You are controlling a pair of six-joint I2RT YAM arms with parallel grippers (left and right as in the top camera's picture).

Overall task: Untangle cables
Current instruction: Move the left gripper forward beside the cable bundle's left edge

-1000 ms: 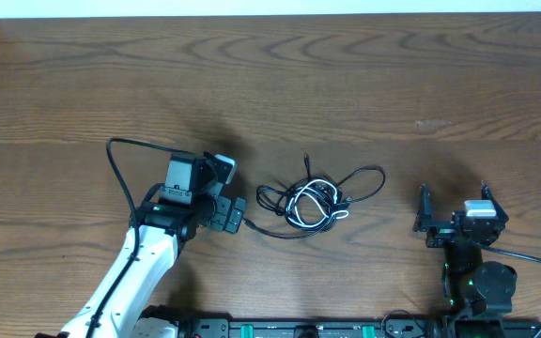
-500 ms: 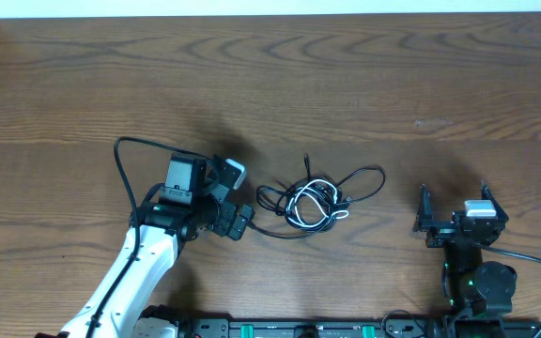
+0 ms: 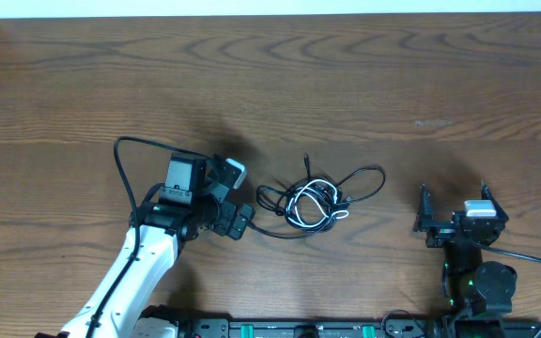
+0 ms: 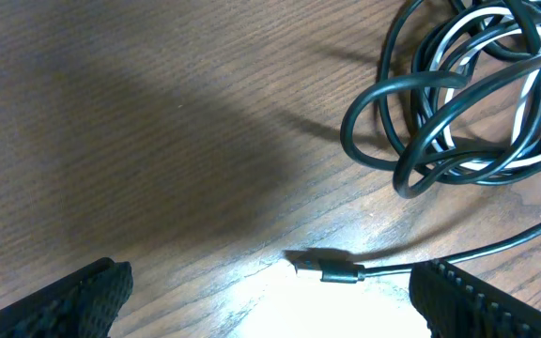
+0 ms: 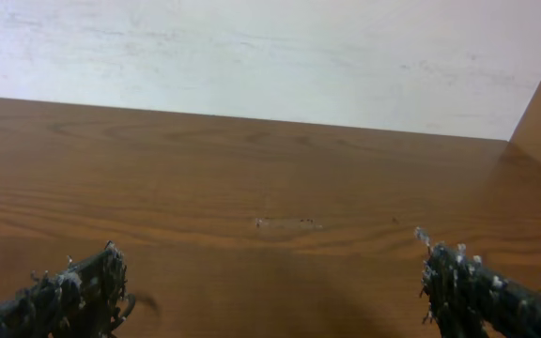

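Your wooden bench (image 3: 346, 75) fills the overhead view, bare grain on all sides. The left arm (image 3: 134, 268) reaches in from the bottom edge toward the middle. The right arm (image 3: 477, 282) sits low at the bottom right, well apart from everything else.

Your left hand (image 3: 240, 197) points at the tangle with its fingers spread wide and nothing between them but bench and a small cable plug. Your right hand (image 3: 454, 192) is spread just as wide, gripping nothing; its wrist view shows only bare wood and the wall beyond.

The cables (image 3: 313, 202) lie in one knotted bundle near the bench's centre, just beside the left hand and far from the right. Black loops wrap over each other, and one larger loop swings out to the right. A white cord (image 4: 463, 38) threads through the black ones. A single black strand trails out of the bundle, and its small plug (image 4: 332, 272) lies flat on the bench between the left fingers, touching neither.
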